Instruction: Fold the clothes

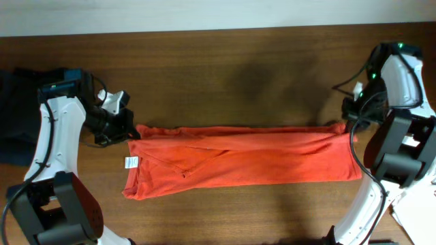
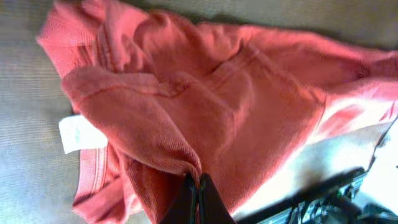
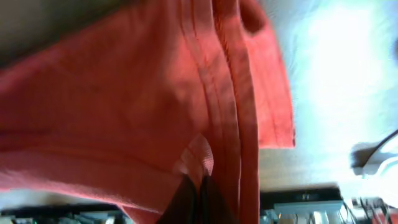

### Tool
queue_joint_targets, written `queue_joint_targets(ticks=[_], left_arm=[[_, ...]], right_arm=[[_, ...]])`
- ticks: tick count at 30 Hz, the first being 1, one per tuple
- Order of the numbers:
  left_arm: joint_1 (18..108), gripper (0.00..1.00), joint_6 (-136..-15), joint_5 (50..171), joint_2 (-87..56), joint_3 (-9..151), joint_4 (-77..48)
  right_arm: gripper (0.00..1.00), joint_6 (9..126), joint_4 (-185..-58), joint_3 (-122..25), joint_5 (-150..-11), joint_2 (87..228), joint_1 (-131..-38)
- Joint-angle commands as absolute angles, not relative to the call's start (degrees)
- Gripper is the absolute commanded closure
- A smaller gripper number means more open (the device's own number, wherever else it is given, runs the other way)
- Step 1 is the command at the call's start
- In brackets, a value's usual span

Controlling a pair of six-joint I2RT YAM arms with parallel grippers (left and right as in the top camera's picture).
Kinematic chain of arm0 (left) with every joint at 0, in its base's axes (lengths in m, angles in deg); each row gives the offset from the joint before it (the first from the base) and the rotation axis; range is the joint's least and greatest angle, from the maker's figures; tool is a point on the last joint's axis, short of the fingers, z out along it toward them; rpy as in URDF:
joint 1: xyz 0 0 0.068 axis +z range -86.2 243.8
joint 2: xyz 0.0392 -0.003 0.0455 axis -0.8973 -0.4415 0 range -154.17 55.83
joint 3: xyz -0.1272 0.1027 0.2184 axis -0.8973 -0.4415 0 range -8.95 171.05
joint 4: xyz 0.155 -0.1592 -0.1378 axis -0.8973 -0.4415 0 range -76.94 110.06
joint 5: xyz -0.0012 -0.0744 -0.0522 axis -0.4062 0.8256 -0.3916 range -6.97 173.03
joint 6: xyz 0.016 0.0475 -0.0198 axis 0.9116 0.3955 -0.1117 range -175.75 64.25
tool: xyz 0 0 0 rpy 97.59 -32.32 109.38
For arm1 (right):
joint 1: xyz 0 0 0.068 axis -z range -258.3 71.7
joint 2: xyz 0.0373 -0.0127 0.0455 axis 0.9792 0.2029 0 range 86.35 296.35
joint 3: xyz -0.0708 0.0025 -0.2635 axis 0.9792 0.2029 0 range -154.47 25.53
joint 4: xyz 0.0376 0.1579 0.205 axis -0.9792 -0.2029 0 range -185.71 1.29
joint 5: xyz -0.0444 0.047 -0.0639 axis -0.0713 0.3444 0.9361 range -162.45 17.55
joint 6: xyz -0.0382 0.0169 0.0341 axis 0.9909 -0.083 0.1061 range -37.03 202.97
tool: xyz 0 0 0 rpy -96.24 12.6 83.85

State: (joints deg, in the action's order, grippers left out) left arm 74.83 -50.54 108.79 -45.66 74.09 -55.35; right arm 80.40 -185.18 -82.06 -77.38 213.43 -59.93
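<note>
my left hand and right hand each pinch one end of the red-orange t-shirt on the table.

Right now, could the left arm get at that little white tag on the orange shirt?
Probably yes: the white tag lies uncovered close by the left gripper. But its jaws are shut on the shirt at its edge, so it must let go first.

The T-shirt is being held lengthwise across the table, left gripper at its left end, right gripper at its right. Another garment is being observed at the table's left edge.
</note>
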Motion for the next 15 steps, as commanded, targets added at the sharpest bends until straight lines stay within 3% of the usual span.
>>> queue_joint_targets(ticks=[1, 11, 12, 13, 15], left_arm=[[75.1, 0.99, -48.5, 105.7, -44.6, 74.3, -60.2], [74.7, 0.98, -52.7, 97.2, -44.6, 67.3, -60.8], [74.7, 0.87, -52.7, 97.3, -44.6, 66.6, -60.5], [74.4, 0.82, -52.7, 97.4, -44.6, 66.4, -60.4], [73.9, 0.71, -52.7, 97.3, -44.6, 66.4, -60.7]], right_arm=[[0.96, 81.0, -186.1, -71.8, -75.4, 207.9, -58.6], [0.94, 76.5, -184.7, -67.0, -69.7, 206.9, -55.7], [0.78, 76.5, -184.2, -67.0, -69.9, 206.9, -55.7], [0.61, 76.5, -183.8, -66.9, -70.0, 206.9, -55.7], [0.57, 76.5, -183.4, -66.9, -70.0, 206.9, -55.7]])
